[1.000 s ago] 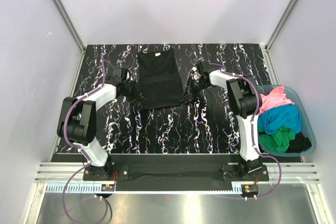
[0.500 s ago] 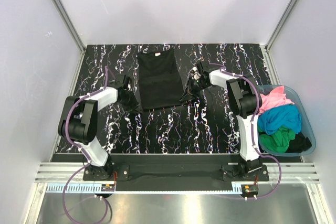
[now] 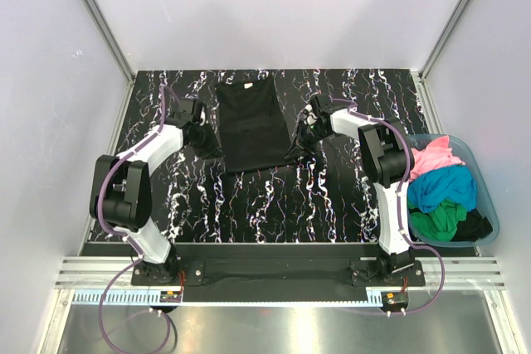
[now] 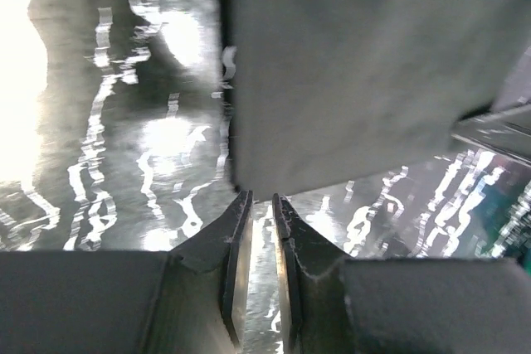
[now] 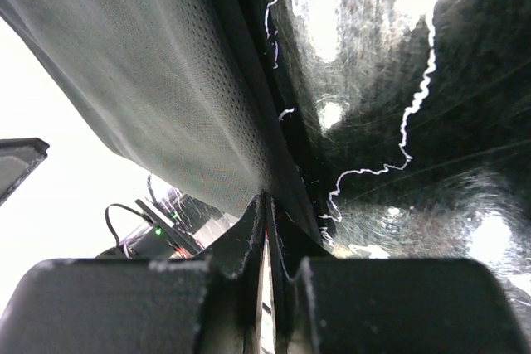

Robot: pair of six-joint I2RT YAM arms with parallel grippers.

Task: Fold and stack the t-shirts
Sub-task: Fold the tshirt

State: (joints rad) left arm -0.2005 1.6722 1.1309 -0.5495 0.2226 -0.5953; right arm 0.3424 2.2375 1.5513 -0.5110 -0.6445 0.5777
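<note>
A large black t-shirt [image 3: 249,122], folded into a rectangle, lies flat at the back middle of the table. My left gripper [image 3: 206,141] is at its left edge. In the left wrist view the jaws [image 4: 262,198] stand a narrow gap apart with nothing between them, and the shirt's edge [image 4: 357,72] lies just beyond the tips. My right gripper [image 3: 300,143] is at the shirt's lower right edge. In the right wrist view it [image 5: 267,196] is shut on a lifted fold of the black cloth [image 5: 166,80]. Pink [image 3: 436,157], turquoise [image 3: 444,186] and green [image 3: 438,218] shirts lie in the tub.
The translucent teal tub [image 3: 489,205] stands off the right edge of the black marbled table [image 3: 332,196] and also holds a dark cloth [image 3: 474,226]. White walls and metal frame posts close in the back and sides.
My left gripper has moved a little back and to the left, along the shirt's left edge. The right gripper and the shirt have hardly moved.
</note>
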